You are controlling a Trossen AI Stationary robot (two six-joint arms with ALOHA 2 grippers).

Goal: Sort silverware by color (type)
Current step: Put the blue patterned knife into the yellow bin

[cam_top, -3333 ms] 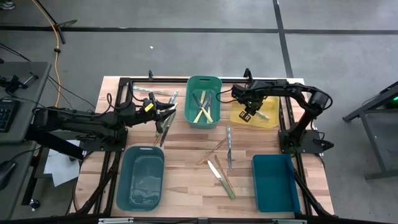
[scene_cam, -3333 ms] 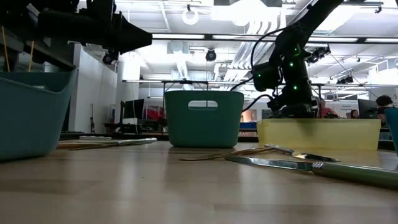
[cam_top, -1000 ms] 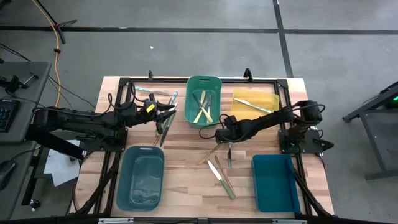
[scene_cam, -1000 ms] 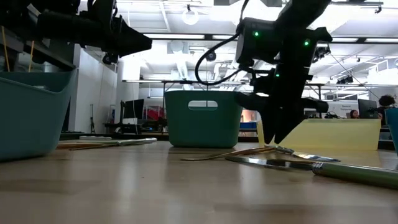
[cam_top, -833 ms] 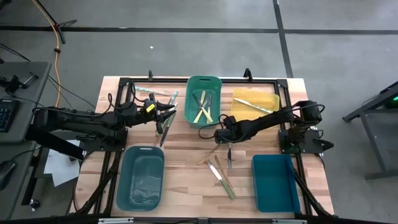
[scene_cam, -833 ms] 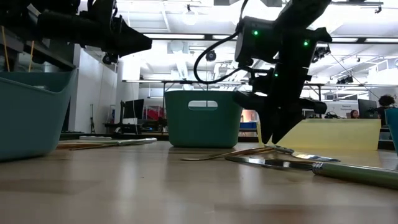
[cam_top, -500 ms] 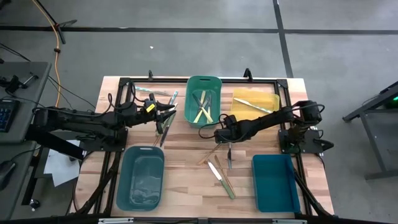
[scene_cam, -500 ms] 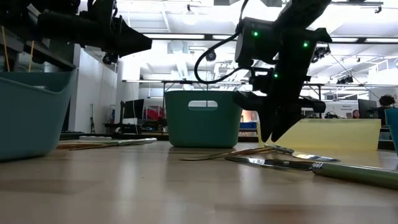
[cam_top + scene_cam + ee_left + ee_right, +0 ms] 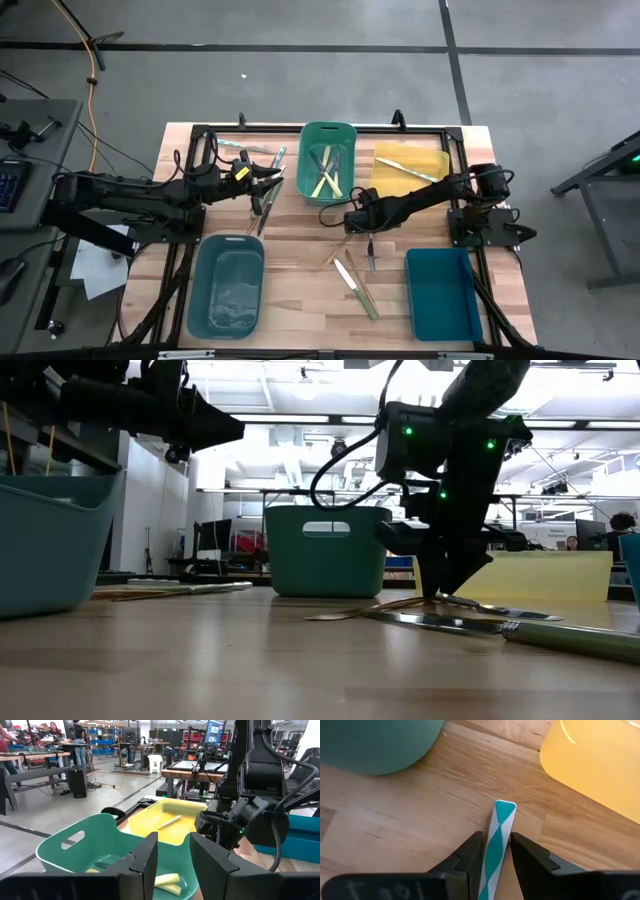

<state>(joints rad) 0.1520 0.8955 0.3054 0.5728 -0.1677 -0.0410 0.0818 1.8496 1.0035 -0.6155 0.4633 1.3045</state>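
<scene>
On the wooden table [image 9: 300, 225], centre frame, the right gripper [image 9: 496, 851] pinches the teal-and-white handle [image 9: 498, 827] — a thin grip that could slip on lifting. The left gripper [image 9: 268, 180], slightly parted, waits at upper left. Since the earlier frame, the loose utensils [image 9: 358, 275] have shifted slightly.

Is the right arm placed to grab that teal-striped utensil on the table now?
Probably yes. The right gripper is down at the wood table, its fingers either side of the teal-and-white striped handle; nothing blocks it. They do not pinch it yet.
</scene>
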